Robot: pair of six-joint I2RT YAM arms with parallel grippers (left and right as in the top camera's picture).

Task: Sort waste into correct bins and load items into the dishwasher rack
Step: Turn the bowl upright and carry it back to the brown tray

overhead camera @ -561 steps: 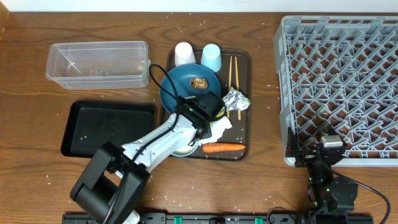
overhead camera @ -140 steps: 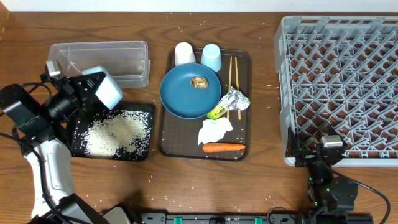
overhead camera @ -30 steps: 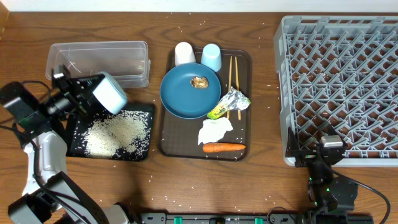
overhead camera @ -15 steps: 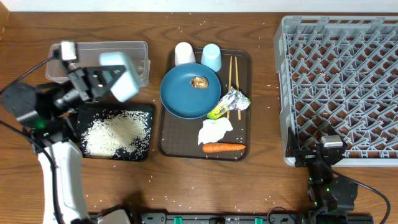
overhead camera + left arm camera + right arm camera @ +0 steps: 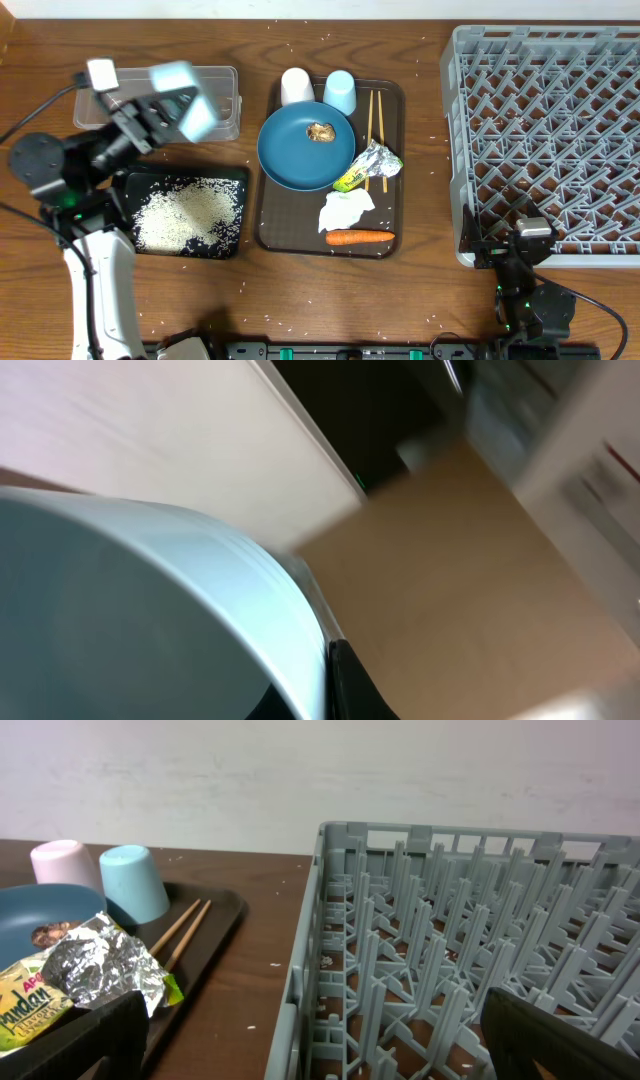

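Note:
My left gripper (image 5: 158,105) is shut on the rim of the light blue bowl (image 5: 184,84), held tilted in the air over the front of the clear tub (image 5: 160,100). In the left wrist view the bowl (image 5: 150,610) fills the lower left of the frame, one dark finger (image 5: 348,685) pressed against its rim. White rice (image 5: 188,212) lies heaped in the black tray (image 5: 235,180). The dark blue plate (image 5: 300,155) carries a brown food lump (image 5: 320,132). Foil wrapper (image 5: 368,165), tissue (image 5: 346,210) and carrot (image 5: 360,237) lie on the brown serving tray (image 5: 275,225). My right gripper (image 5: 320,1055) stands open beside the dishwasher rack (image 5: 550,140).
A white cup (image 5: 297,87), a light blue cup (image 5: 340,92) and the chopsticks (image 5: 375,115) sit at the back of the serving tray. Stray rice grains dot the wooden table (image 5: 420,150). The rack's near wall (image 5: 310,980) is right in front of the right gripper.
My left arm has lifted the bowl up and back, from above the black tray to above the clear tub. The right arm has not moved.

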